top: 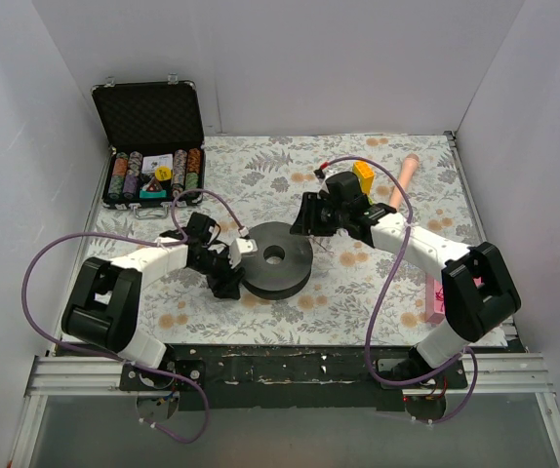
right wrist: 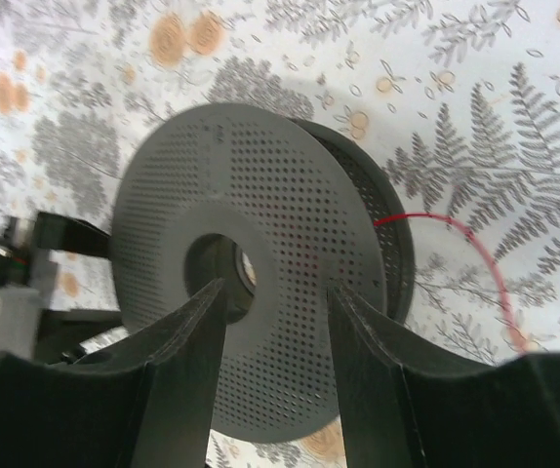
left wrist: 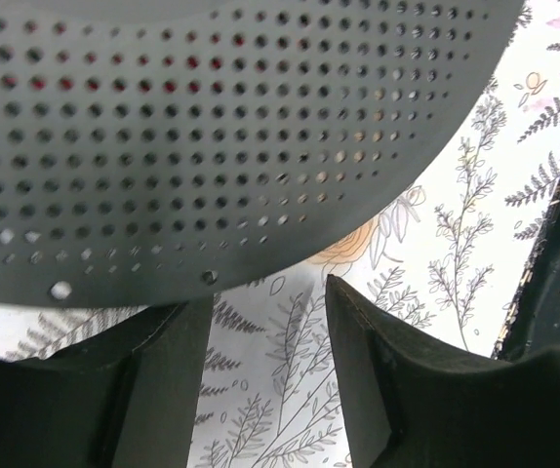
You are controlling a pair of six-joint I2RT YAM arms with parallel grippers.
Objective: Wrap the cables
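A dark grey spool (top: 275, 258) with perforated flanges lies flat at the table's middle. A thin dark-red cable (right wrist: 431, 216) leaves its rim in the right wrist view and arcs down over the floral cloth. Red windings (left wrist: 163, 84) show through the flange holes in the left wrist view. My left gripper (top: 231, 268) is open and empty at the spool's left edge; the flange (left wrist: 221, 146) hangs just past its fingertips (left wrist: 178, 336). My right gripper (top: 306, 220) is open and empty above the spool's far right side, its fingers (right wrist: 197, 322) framing the flange (right wrist: 290, 214) beside the hub hole.
An open black case of poker chips (top: 151, 146) stands at the back left. A pink stick (top: 404, 181) lies at the back right, and a pink item (top: 434, 298) lies by the right arm's base. White walls enclose the table.
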